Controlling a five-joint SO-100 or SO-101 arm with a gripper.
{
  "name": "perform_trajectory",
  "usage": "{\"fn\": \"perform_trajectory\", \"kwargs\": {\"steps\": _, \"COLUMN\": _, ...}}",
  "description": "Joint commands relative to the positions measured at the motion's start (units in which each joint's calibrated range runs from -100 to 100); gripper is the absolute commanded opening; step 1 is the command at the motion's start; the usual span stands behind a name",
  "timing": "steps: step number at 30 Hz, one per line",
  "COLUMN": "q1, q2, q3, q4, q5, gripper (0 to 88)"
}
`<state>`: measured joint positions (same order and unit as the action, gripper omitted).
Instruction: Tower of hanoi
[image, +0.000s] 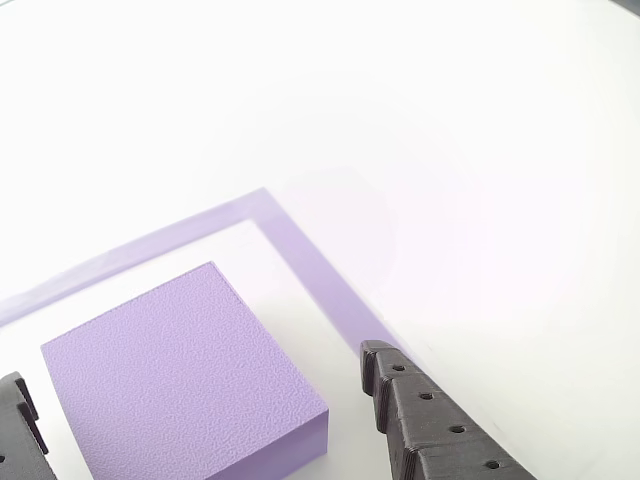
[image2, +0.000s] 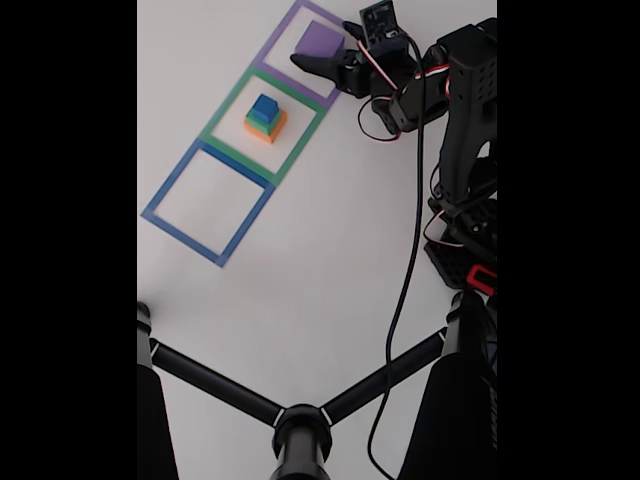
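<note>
The biggest block, purple (image: 170, 380), lies flat on the white table inside the purple taped outline (image: 310, 270). My gripper (image: 195, 368) is open and straddles it, one dark finger at each side, with a gap showing between the right finger (image: 430, 420) and the block. In the fixed view the gripper (image2: 328, 48) reaches over the purple block (image2: 318, 40) at the top. The blue block (image2: 265, 104) sits on the green block (image2: 262, 117), which sits on the orange block (image2: 266, 129), stacked inside the green taped outline (image2: 228, 102).
A blue taped outline (image2: 170, 178) lies below the green one with nothing in it. The arm's body (image2: 465, 120) stands at the right, with a black cable (image2: 405, 270) trailing down. A black three-legged stand (image2: 300, 430) crosses the bottom.
</note>
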<state>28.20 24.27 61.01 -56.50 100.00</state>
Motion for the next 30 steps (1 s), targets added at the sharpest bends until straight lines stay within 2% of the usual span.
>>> {"fn": "perform_trajectory", "kwargs": {"steps": 1, "q1": -0.88, "q2": -0.41, "q3": -0.92, "q4": -1.07, "q5": 0.00, "gripper": 38.2}}
{"fn": "perform_trajectory", "kwargs": {"steps": 8, "q1": -1.84, "q2": -0.09, "q3": -0.92, "q4": -1.15, "q5": 0.00, "gripper": 37.2}}
{"fn": "perform_trajectory", "kwargs": {"steps": 30, "q1": -2.70, "q2": 0.07, "q3": -0.37, "q4": -1.07, "q5": 0.00, "gripper": 18.1}}
